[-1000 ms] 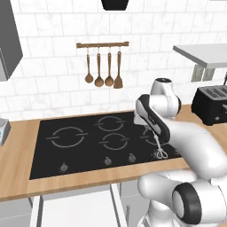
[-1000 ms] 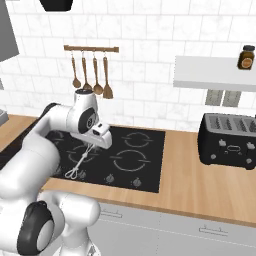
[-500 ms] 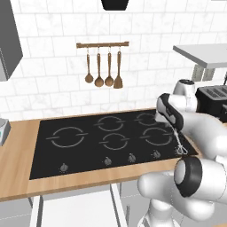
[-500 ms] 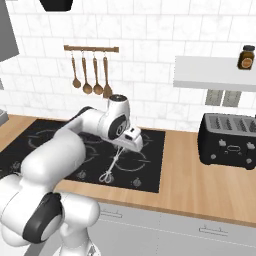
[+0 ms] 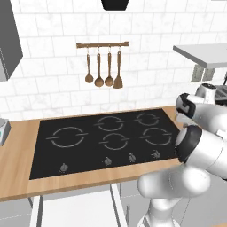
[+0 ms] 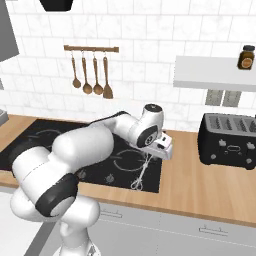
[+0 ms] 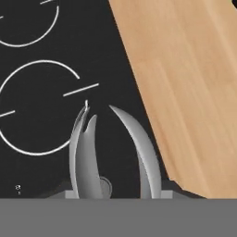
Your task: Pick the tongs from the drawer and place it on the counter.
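Left base view: we see the counter (image 5: 20, 175) with the black cooktop (image 5: 106, 139) set in it, and wooden spoons (image 5: 104, 66) hanging on a rail on the tiled wall. A white drawer (image 5: 75, 212) stands pulled out below the counter edge. Our arm covers the right side of the counter.

Right base view: our gripper (image 6: 148, 158) hangs over the right edge of the cooktop (image 6: 30, 140), jaws closed narrow on the tongs (image 6: 140, 175). The tongs hang down from the jaws, looped tips low over the cooktop's front right corner, just beside bare counter (image 6: 210, 192). We can't tell whether the tips touch the surface. A black toaster (image 6: 230, 140) sits well apart to the right, with a jar (image 6: 246, 56) on the shelf above it.

Hand view: we see the two tong arms (image 7: 95, 152) curving up from the bottom, over black cooktop (image 7: 37, 115). Wood counter (image 7: 190, 83) starts just to the right.
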Robot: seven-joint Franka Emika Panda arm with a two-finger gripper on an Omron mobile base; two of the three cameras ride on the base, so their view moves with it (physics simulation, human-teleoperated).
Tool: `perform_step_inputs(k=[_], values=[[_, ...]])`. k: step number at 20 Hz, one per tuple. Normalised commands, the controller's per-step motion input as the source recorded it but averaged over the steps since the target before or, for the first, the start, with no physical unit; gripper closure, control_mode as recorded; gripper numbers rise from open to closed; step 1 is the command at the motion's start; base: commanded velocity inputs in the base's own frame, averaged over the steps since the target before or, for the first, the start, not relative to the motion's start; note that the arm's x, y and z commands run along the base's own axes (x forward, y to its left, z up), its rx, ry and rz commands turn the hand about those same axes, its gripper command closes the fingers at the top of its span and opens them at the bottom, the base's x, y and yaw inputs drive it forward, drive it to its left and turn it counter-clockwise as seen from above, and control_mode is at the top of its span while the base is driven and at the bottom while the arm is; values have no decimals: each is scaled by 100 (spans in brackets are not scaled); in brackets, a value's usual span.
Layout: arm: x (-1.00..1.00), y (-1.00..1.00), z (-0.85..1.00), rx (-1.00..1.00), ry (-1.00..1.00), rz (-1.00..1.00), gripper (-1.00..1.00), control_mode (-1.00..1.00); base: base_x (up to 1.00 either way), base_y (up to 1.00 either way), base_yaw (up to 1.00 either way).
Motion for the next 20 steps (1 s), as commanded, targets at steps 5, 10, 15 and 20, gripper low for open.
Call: perform_step_inputs(k=[5, 10, 15, 20], values=[[6, -92, -9, 7, 5, 0, 100, -100, 0, 0, 0], [16, -53, -30, 6, 1, 0, 100, -100, 0, 0, 0], [31, -34, -32, 3, 4, 0, 100, -100, 0, 0, 0], [43, -11, -28, 1, 13, 2, 100, -100, 0, 0, 0]])
